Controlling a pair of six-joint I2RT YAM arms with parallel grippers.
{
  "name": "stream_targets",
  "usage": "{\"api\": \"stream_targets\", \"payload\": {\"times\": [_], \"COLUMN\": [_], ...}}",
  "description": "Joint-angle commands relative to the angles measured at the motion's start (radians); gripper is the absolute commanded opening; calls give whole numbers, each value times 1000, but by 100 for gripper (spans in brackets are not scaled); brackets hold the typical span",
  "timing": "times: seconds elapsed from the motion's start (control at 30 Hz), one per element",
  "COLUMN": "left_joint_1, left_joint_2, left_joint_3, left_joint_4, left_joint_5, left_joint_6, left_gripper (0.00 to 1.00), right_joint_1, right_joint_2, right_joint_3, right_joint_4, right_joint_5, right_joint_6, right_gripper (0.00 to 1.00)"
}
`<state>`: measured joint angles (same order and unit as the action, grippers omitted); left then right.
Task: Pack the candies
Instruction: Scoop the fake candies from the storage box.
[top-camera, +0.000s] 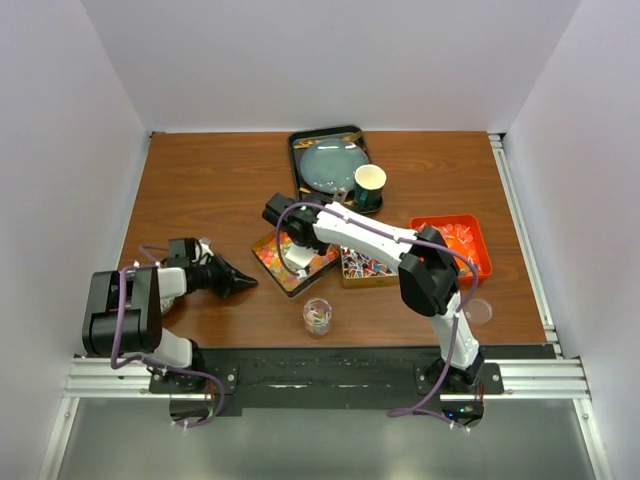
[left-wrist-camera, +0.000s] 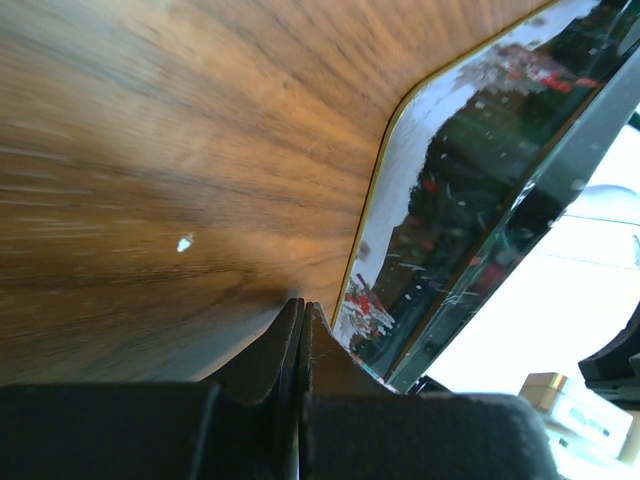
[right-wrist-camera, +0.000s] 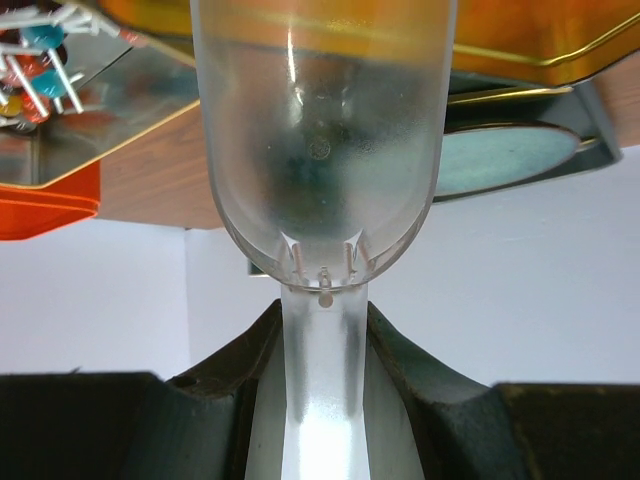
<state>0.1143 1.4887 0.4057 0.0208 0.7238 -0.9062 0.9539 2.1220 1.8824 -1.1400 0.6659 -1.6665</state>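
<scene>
On counter (top-camera: 200, 190) centre | candies (top-camera: 280, 262) loose in tray (top-camera: 258, 250) (likely light, slippery: scoop, don't pinch) | right pincer (right-wrist-camera: 322, 320) grips clear scoop (right-wrist-camera: 320, 150) by handle | left pincer (left-wrist-camera: 300, 318) closed, empty

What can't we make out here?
Right wrist: whether the clear plastic scoop in the right gripper is loaded; its frosted wall blurs this.
Top external: how many candies fill the small clear cup; too small.
Left wrist: shiny metal tin's contents; only its reflective side shows.
</scene>
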Motion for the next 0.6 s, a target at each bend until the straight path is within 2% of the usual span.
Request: {"api": "stream_targets", "payload": {"times": [0.0, 0.27, 0.43, 0.57], "left_joint_1": [-25, -65, -70, -76], "left_joint_2": [7, 25, 16, 12], "left_joint_3": [-7, -7, -19, -21], "left_joint_4": [28, 48, 48, 51], "left_joint_5": [-7, -17, -27, -29], "left_joint_6": [1, -3, -3, -5], "left_gripper": [0, 0, 0, 0], "right_joint_1": [34, 92, 102, 102], "right_joint_2": [18, 26, 131, 171], "right_joint_3": [9, 0, 144, 169], "right_joint_4": [-30, -147, -266, -254], "right_joint_5": [66, -67, -169, -225], "right_joint_6": [40, 197, 359, 419], "right_gripper": [0, 0, 0, 0]}}
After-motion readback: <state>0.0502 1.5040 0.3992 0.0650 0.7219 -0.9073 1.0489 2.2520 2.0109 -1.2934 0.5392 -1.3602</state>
